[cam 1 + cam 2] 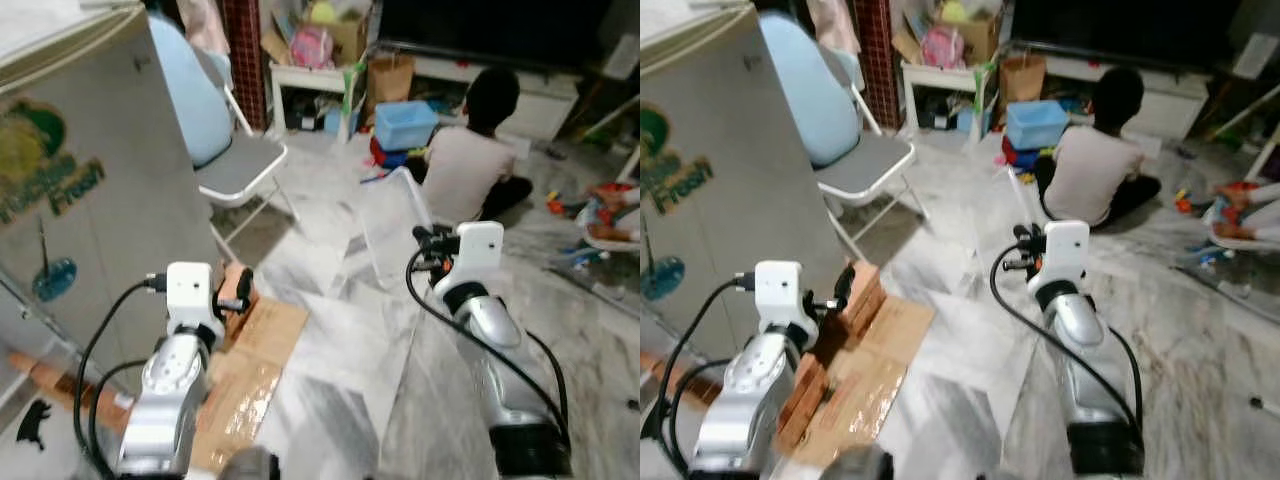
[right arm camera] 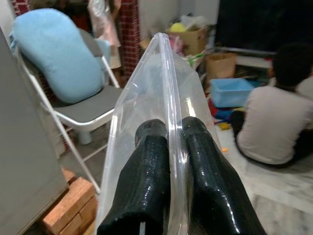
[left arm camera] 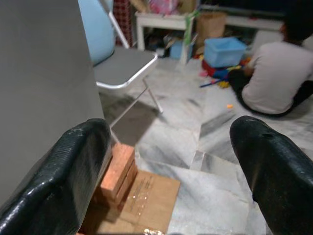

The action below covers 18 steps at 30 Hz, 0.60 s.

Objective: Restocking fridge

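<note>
Clear plastic container [image 2: 161, 93] between right gripper's [image 2: 168, 142] pinched fingers [image 2: 146, 171].

We see a clear glossy plastic container [image 2: 161, 112], a polished marble floor [image 1: 350, 380], matt brown cardboard [image 1: 250, 370], rough bricks [image 3: 117, 171] and a grey metal chair [image 1: 240, 165].

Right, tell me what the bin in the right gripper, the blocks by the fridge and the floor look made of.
Bin: clear, glossy plastic by the look; the chair shows through its wall. The right gripper pinches its rim.
Blocks: probably brick, orange-red, matte and rough-edged.
Floor: polished stone or marble-look tile, grey-veined white with faint reflections.
</note>
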Available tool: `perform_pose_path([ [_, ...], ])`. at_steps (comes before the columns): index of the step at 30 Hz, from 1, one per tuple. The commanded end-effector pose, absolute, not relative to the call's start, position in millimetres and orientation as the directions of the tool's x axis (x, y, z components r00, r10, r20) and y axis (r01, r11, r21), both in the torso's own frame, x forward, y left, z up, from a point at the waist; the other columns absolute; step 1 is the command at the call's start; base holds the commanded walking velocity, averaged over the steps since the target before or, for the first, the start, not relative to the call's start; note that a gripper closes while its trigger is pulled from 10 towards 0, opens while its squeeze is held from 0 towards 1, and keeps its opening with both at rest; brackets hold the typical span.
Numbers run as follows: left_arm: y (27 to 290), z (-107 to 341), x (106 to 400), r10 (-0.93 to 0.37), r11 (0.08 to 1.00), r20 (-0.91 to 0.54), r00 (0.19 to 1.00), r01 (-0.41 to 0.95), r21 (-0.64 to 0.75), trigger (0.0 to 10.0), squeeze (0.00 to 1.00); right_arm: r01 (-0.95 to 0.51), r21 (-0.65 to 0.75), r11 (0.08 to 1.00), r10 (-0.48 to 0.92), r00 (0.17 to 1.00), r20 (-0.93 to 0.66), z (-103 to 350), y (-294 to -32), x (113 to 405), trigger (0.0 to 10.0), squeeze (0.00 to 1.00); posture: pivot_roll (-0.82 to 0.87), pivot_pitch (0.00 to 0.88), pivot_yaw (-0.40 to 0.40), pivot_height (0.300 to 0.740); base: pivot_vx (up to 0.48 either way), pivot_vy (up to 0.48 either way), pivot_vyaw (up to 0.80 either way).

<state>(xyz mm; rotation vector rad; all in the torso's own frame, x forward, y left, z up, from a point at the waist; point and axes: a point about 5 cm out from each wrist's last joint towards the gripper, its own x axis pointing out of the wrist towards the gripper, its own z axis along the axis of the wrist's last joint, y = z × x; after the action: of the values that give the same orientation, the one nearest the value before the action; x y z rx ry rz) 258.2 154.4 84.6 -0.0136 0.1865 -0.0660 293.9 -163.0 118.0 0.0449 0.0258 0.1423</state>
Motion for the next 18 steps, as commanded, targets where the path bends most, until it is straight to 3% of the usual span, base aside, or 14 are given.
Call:
perform_pose_path([
  [1,158.7,90.7,261.4,-0.058,0.998,-0.155,0.986,0.058,-0.004,10.0,0.00,-0.144,0.044,0.989,0.144,0.990,0.007,125.4,-161.9,297.1,10.0,0.00,0.03,0.000,-0.025,0.740,0.000,0.469,0.00],
  [18,163.3,91.7,264.1,-0.071,0.997,-0.132,0.989,0.066,-0.044,10.0,0.00,-0.135,0.040,0.990,0.134,0.991,0.010,126.1,-162.8,298.3,10.0,0.00,0.03,0.000,-0.026,0.740,0.000,0.479,0.00],
])
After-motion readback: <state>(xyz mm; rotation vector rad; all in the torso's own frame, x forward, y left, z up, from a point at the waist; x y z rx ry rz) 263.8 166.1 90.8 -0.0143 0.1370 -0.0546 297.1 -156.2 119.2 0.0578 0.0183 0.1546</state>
